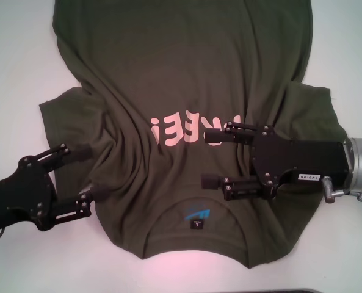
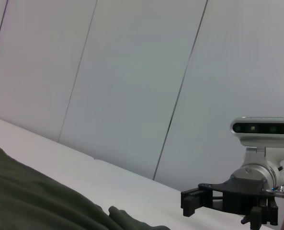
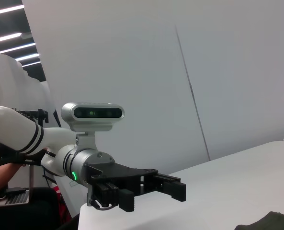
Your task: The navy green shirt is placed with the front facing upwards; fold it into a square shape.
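Your left gripper [image 1: 90, 174] reaches in from the left edge of the head view, its two fingers spread wide apart and pointing toward the middle. Your right gripper [image 1: 211, 157] comes in from the right on a silver wrist, fingers likewise parted and pointing left, facing the left one.

White bench [image 1: 22, 67], bare surface showing left, right and along near edge. Pale grey panelled wall [image 2: 132, 72] behind it, thin dark seams. Ceiling strip lights [image 3: 7, 28] and a person's arm [image 3: 3, 175] near a laptop [image 3: 10, 196].
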You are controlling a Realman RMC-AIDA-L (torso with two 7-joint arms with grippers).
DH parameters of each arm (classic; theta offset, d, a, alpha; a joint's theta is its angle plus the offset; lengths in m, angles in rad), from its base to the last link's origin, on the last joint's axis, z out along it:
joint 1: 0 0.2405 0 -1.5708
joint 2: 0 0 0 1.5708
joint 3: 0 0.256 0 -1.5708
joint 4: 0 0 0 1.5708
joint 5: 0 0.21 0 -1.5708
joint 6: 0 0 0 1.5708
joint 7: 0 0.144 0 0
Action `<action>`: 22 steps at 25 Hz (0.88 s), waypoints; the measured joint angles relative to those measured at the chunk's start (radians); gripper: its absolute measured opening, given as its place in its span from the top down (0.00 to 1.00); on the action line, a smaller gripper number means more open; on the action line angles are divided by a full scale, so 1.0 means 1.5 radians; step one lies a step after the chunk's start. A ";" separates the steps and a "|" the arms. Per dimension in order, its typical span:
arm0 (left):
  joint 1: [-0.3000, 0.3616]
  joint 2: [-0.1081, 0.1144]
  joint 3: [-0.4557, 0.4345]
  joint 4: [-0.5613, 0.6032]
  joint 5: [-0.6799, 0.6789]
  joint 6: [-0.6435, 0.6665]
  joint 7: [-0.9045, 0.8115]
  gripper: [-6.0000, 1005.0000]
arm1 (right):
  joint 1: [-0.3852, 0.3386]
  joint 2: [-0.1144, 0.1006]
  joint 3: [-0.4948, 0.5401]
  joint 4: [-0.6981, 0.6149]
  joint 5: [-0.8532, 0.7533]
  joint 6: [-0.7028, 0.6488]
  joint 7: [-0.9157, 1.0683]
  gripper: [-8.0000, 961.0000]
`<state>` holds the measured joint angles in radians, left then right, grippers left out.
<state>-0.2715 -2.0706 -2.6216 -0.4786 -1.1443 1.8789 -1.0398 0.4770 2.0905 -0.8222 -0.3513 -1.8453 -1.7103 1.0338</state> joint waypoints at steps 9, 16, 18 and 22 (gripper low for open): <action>0.002 0.000 0.000 0.000 0.000 0.000 0.000 0.18 | 0.000 0.000 -0.001 0.001 0.000 -0.001 0.000 0.07; 0.003 -0.001 0.000 0.000 0.000 0.002 0.000 0.18 | -0.004 -0.001 0.002 -0.001 0.000 -0.007 0.000 0.07; 0.003 -0.001 0.000 0.000 0.000 0.003 -0.001 0.18 | -0.004 -0.001 0.001 -0.001 0.000 -0.007 0.000 0.07; 0.002 -0.001 -0.003 0.000 0.000 0.006 -0.012 0.18 | -0.004 -0.001 -0.001 0.001 0.000 -0.007 0.000 0.07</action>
<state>-0.2682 -2.0722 -2.6257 -0.4785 -1.1447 1.8879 -1.0584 0.4709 2.0890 -0.8231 -0.3502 -1.8453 -1.7211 1.0338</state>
